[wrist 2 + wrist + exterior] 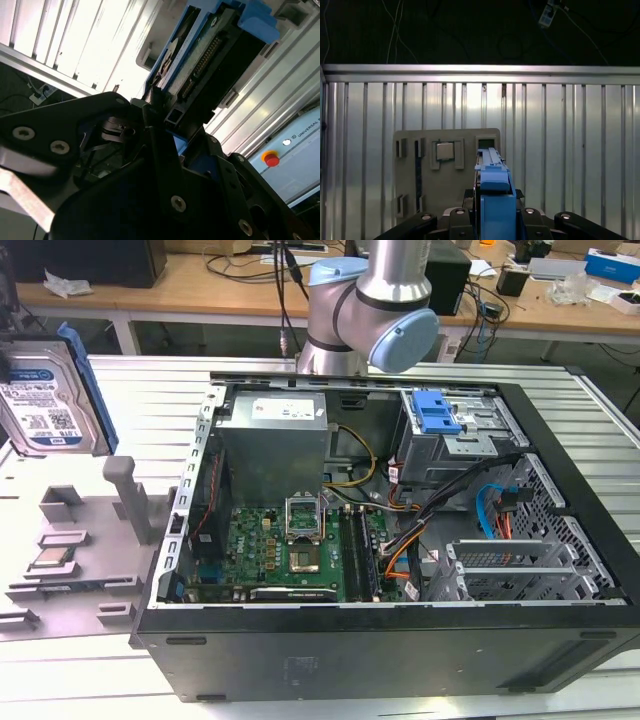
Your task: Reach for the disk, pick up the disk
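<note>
We see the flat rectangular silver hard disk [45, 405], with its white-and-blue barcode label and blue plastic bracket, at the far edge of the exterior view's left. It stands on edge with the label facing the camera and appears raised clear of the surface beneath. In both wrist views the black metal gripper [495, 216] is clamped on the disk [495, 197], one finger pressed against each broad side, so that we look along its thin blue edge. In the second wrist view the gripper [182, 135] holds the disk [210, 55] at one end, and the row of connector pins along the edge of the disk is visible. Beyond the disk in the first wrist view lies a flat grey plastic fixture plate [410, 175] with shaped pockets, and a small square silver chip [444, 150] sits in one of them. The same plate [90, 540] and chip [55, 558] appear below the disk in the exterior view, resting on a ribbed silver metal table [140, 390]. Beside the plate, towards the exterior view's right, an open black computer case [400, 650] lies on its side, showing a green circuit board [265, 550], a silver power supply box [275, 445] and a small blue plastic latch [435, 412]. The silver-and-blue robot arm [375, 310] rises behind the case.
</note>
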